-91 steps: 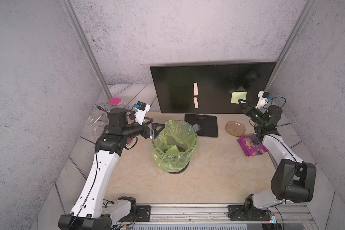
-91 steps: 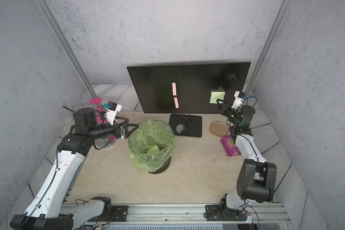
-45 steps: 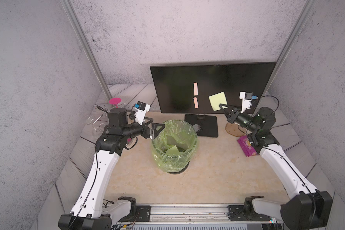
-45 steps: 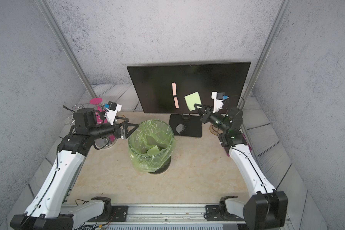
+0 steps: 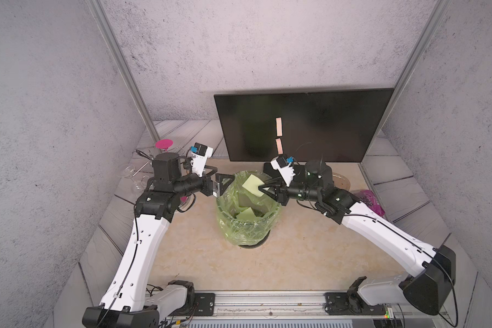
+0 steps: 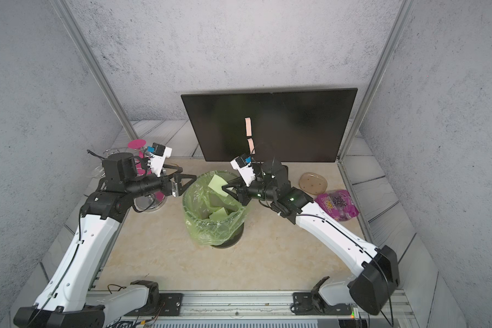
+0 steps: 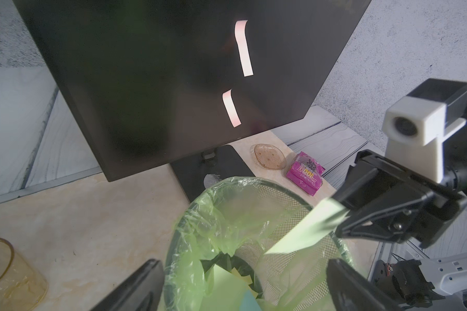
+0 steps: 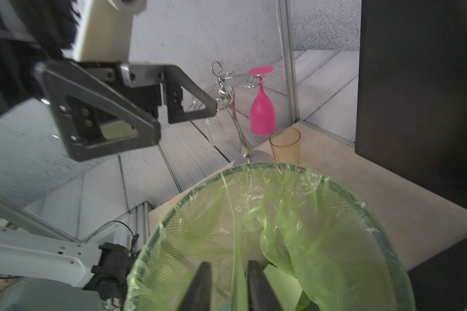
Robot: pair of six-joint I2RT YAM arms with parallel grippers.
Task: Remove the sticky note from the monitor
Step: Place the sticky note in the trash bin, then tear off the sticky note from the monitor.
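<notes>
Over bin [image 5: 247,227], right gripper [image 5: 263,187] (jaws apart)

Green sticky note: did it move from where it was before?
Yes. The green sticky note left the monitor and came forward; now it sits over the green-lined bin at the right gripper, jaws parted.

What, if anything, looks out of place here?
Two pink strips on the monitor look curled off the screen. The green sticky note sits between the right gripper's parted jaws above the bin, not yet dropped.
</notes>
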